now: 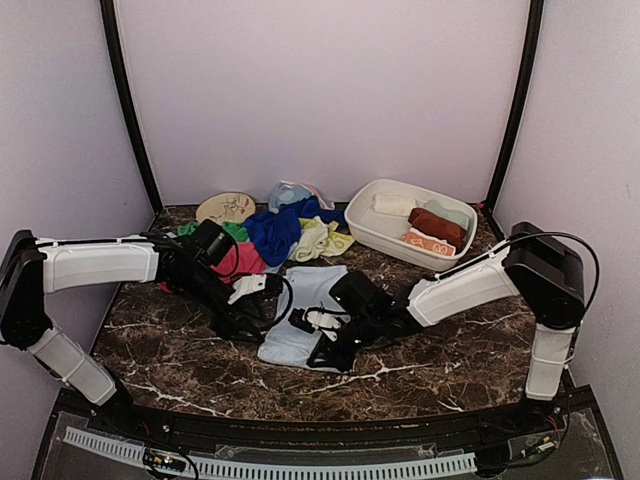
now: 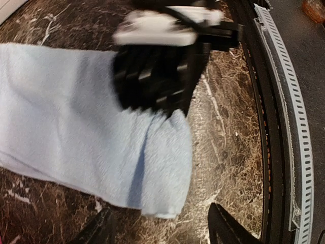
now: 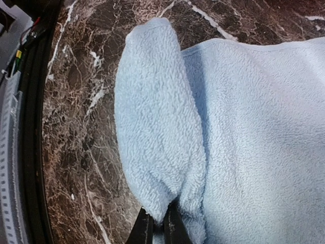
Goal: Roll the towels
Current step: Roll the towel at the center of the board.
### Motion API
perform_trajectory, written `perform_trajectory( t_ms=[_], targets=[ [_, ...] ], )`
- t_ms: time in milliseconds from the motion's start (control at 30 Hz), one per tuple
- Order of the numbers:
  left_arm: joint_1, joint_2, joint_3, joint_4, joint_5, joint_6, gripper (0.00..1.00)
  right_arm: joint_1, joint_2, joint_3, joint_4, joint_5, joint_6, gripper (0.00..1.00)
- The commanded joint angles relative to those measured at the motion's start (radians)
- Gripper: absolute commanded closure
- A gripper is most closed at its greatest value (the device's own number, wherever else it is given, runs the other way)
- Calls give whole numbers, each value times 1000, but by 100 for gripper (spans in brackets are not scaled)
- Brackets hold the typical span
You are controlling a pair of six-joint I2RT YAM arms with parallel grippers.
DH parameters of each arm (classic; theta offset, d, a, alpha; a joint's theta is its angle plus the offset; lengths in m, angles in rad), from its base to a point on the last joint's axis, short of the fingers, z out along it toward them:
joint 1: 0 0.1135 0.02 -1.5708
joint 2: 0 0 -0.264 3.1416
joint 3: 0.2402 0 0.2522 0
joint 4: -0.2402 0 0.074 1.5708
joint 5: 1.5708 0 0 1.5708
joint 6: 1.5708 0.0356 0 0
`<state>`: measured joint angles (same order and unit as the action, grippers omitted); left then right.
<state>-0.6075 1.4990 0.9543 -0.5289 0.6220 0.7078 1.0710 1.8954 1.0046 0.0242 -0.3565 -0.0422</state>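
A pale blue towel (image 1: 318,285) lies at the centre of the worktop (image 1: 450,350), its 6 o'clock end turned over into a soft fold. The right end effector (image 3: 160,221) is closed, pinching that fold. The left end effector (image 2: 160,216) hangs open over the towel's corner, fingers spread, holding nothing. More towels (image 1: 275,232) are heaped toward 12 o'clock.

Marble table (image 1: 450,370) with pale blue towel (image 1: 318,285), towel heap (image 1: 275,230), basin (image 1: 370,230), disc (image 1: 226,207)
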Motion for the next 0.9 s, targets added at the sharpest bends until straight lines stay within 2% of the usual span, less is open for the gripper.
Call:
perform_trajectory(
  t_ms=[0, 167, 433, 500, 633, 733, 800, 867],
  targets=[
    [-114, -9, -36, 25, -53, 53, 36, -56, 112, 52, -172, -271, 122, 100],
    [-200, 62, -60, 103, -134, 79, 34, -98, 139, 64, -143, -406, 207, 100],
    [-212, 110, -100, 265, -231, 92, 34, -130, 170, 74, -141, -484, 261, 100],
    [-212, 116, -95, 251, -216, 101, 39, -138, 181, 74, -129, -502, 284, 100],
    [-212, 166, -71, 216, -220, 92, 62, -149, 191, 77, -111, -519, 304, 100],
    [-212, 189, -67, 207, -213, 83, 67, -156, 190, 71, -79, -526, 338, 100],
    [-212, 191, -61, 196, -205, 66, 66, -165, 185, 61, -48, -531, 363, 99],
    [-212, 167, -66, 194, -213, 56, 53, -169, 182, 64, -48, -536, 363, 99]
  ],
)
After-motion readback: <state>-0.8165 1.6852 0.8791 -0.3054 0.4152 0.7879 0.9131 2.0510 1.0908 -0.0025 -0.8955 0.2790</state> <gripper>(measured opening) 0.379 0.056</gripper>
